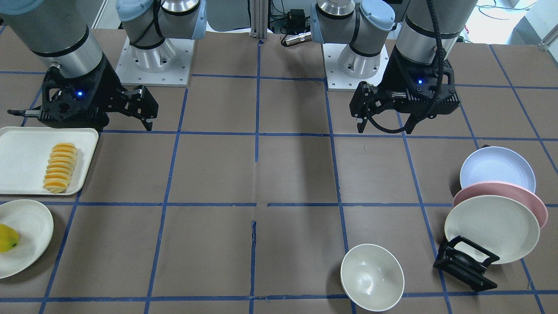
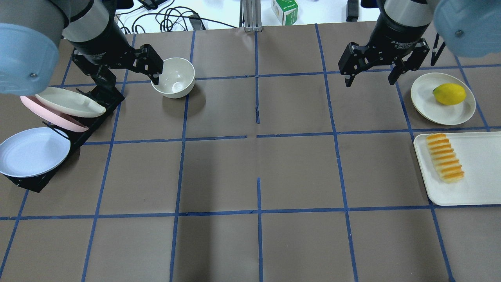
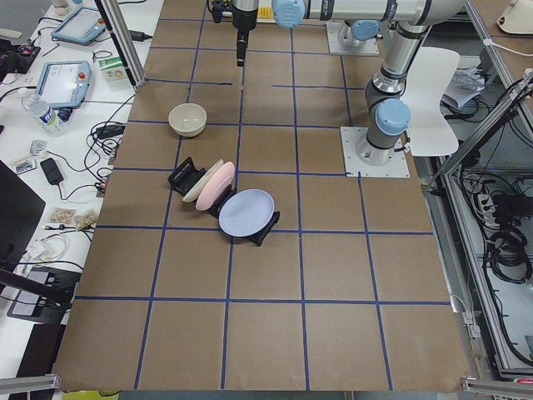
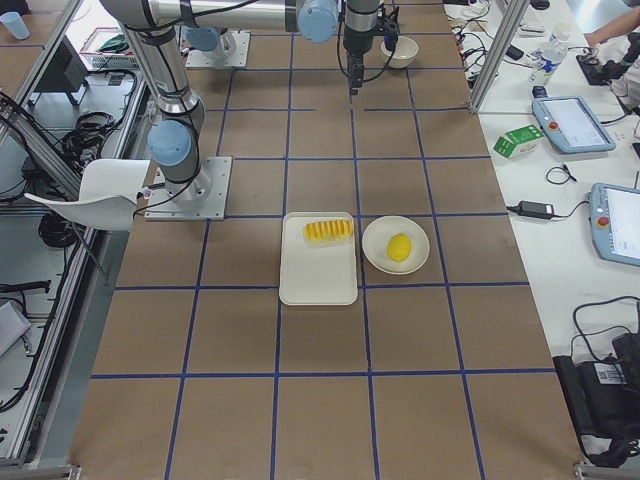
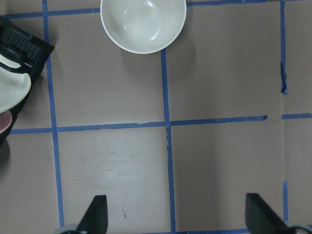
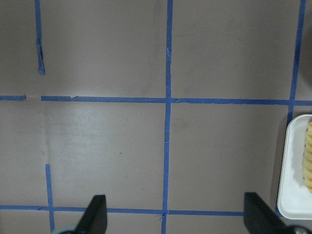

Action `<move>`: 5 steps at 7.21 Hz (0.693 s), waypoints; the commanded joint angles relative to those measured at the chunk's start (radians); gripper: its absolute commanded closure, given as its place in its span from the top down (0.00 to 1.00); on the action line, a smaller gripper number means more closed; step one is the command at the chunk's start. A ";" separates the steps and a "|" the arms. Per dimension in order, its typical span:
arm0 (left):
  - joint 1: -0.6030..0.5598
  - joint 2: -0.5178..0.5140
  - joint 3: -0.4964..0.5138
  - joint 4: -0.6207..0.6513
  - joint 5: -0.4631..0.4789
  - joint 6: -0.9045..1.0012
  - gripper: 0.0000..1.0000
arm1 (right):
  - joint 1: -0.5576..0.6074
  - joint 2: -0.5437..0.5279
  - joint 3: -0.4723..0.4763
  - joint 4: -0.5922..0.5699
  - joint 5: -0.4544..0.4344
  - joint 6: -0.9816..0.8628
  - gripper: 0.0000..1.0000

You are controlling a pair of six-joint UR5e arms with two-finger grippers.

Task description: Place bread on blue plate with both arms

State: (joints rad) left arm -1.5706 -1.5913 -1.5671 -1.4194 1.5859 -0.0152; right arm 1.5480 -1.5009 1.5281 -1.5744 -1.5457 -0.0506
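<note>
The bread (image 2: 445, 158), a row of joined orange-topped slices, lies on a white tray (image 2: 477, 188) at the right edge; its end shows in the right wrist view (image 6: 308, 161). The blue plate (image 2: 31, 152) leans in a black rack (image 2: 100, 100) at the left, the nearest of three plates. My left gripper (image 2: 129, 78) hangs open and empty high above bare table, right of the rack and nearer than a white bowl (image 2: 174, 76). My right gripper (image 2: 370, 81) hangs open and empty high above bare table, left of the tray.
A pink plate (image 2: 51, 115) and a cream plate (image 2: 68, 102) stand in the same rack. A cream plate (image 2: 426, 100) with a yellow fruit (image 2: 449, 94) sits beyond the tray. Brown table with blue tape grid (image 2: 256, 137) spans the middle.
</note>
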 commanded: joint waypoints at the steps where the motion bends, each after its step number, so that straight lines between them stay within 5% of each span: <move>1: 0.042 0.013 0.010 0.002 0.029 -0.155 1.00 | -0.005 -0.010 -0.002 0.004 0.002 0.000 1.00; 5: 0.338 0.066 0.001 -0.029 0.120 -0.140 1.00 | -0.014 -0.016 0.000 0.042 -0.007 -0.034 1.00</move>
State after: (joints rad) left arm -1.3202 -1.5417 -1.5578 -1.4377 1.6760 -0.1577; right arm 1.5389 -1.5169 1.5282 -1.5336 -1.5492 -0.0789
